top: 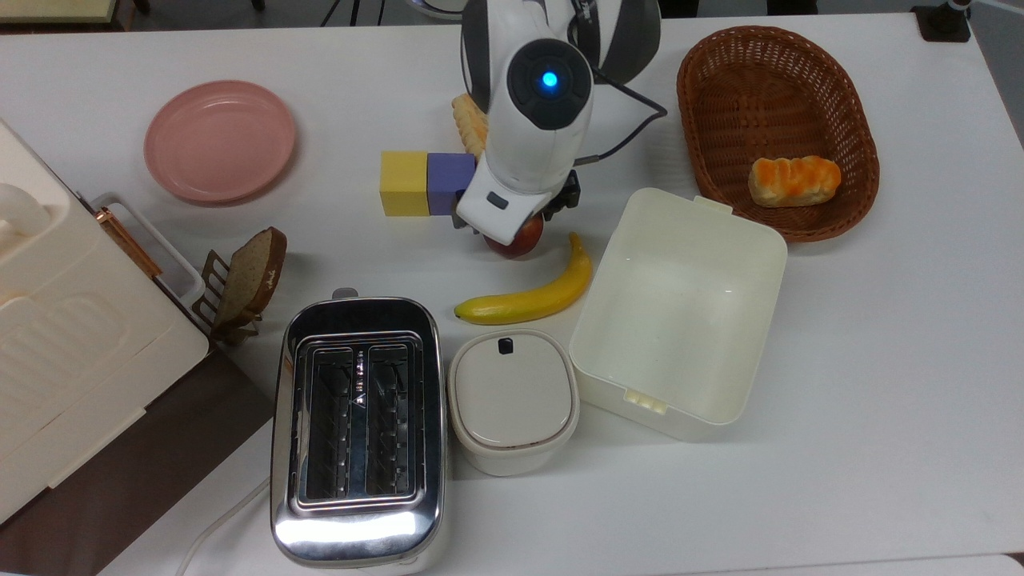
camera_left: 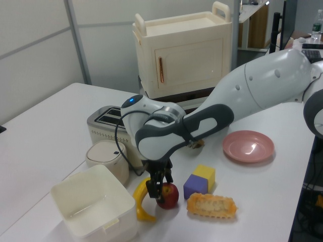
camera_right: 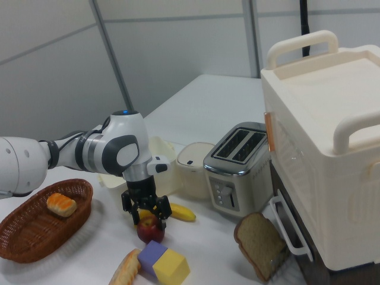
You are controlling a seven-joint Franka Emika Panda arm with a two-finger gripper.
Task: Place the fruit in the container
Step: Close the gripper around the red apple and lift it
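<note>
The fruit (top: 522,241) is a dark-red apple on the white table, mostly hidden under my wrist in the top view. It also shows in the left view (camera_left: 169,196) and in the right view (camera_right: 150,231). My gripper (camera_right: 146,215) is open and low over it, a finger on either side of its top. In the left view the gripper (camera_left: 157,190) is level with the fruit's upper half. The container (top: 680,312), a cream-white tub, stands empty just to the top view's right of the fruit, also seen in the left view (camera_left: 86,201).
A banana (top: 532,300) lies between the fruit and the lidded white pot (top: 512,396). A yellow block (top: 404,184), a purple block (top: 450,182) and a pastry (top: 468,124) sit close on the top view's left. Farther off are a toaster (top: 358,424), a wicker basket (top: 690,104) and a pink plate (top: 220,140).
</note>
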